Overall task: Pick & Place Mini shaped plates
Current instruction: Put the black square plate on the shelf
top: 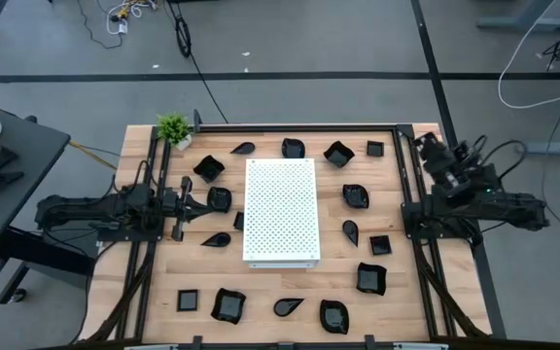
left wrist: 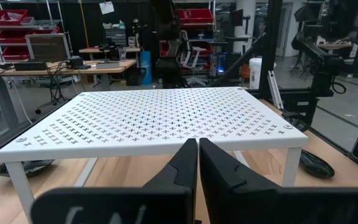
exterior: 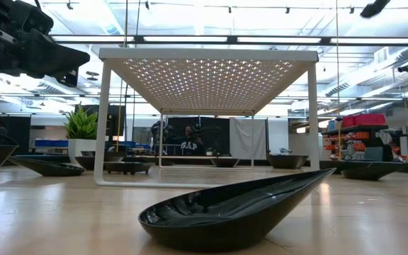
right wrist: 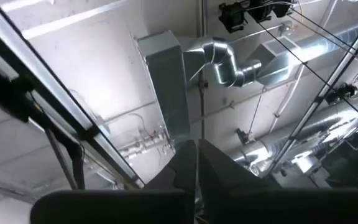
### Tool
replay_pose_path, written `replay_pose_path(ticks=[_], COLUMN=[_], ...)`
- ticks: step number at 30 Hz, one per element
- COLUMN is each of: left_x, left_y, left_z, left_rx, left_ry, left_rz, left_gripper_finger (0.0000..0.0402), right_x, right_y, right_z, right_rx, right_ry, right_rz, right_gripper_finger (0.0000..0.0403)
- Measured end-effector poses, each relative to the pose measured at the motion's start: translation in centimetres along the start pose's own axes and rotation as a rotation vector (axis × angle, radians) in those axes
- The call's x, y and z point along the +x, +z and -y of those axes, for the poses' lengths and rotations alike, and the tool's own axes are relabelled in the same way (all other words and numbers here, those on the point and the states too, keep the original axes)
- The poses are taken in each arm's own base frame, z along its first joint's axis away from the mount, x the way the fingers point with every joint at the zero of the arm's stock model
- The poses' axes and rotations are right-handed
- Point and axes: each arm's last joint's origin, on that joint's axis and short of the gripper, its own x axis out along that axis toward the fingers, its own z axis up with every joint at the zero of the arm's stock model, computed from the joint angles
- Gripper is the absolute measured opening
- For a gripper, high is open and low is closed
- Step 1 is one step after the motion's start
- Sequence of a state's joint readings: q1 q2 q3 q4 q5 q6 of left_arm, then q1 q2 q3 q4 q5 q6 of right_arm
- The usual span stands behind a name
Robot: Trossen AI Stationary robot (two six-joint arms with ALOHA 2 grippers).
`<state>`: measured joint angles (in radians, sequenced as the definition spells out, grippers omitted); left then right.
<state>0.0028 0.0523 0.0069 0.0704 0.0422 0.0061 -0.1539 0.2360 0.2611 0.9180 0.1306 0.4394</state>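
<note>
Plates, small, glossy and black, lie scattered over the wooden tabletop on all sides of the white perforated rack standing at its middle. Left end effector is held well above the tabletop at the rack's left side, fingers pressed together, holding nothing. Right end effector is raised at the tabletop's right edge, pointing upward, fingers likewise closed and empty. A potted plant stands at the far left corner.

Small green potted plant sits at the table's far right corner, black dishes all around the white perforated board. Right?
Not quite. In the high view the small green potted plant sits at the far left corner. The small glossy black dishes do surround the white perforated rectangular board.
</note>
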Motion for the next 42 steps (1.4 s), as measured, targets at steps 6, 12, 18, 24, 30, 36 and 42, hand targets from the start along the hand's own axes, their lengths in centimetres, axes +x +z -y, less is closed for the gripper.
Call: replay_pose_path(ticks=[6,12,18,24,30,36,42], left_x=[0.0,0.0,0.0,0.0,0.0,0.0,0.0], left_y=[0.0,0.0,0.0,0.0,0.0,0.0,0.0], left_z=[0.0,0.0,0.0,0.0,0.0,0.0,0.0], left_rx=[0.000,0.000,0.000,0.000,0.000,0.000,0.000], left_ry=[0.000,0.000,0.000,0.000,0.000,0.000,0.000], left_rz=[0.000,0.000,0.000,0.000,0.000,0.000,0.000], left_gripper_finger=[0.0021,0.0021,0.0021,0.0021,0.0021,0.0021,0.0021], right_x=[3.1,6.1,8.8,11.4,13.8,16.0,17.4], right_y=[2.6,4.8,6.7,8.3,9.1,9.2,9.2], right_z=[-1.5,-3.0,-4.3,-5.5,-6.2,-6.5,-6.8], right_rx=[0.097,0.087,0.055,-0.016,-0.086,-0.118,-0.190], right_ry=[-0.056,-0.085,-0.117,-0.154,-0.173,-0.177,-0.169], right_rz=[-0.008,-0.064,-0.150,-0.238,-0.304,-0.326,-0.341], right_gripper_finger=[0.0020,0.0020,0.0020,0.0020,0.0020,0.0020,0.0020])
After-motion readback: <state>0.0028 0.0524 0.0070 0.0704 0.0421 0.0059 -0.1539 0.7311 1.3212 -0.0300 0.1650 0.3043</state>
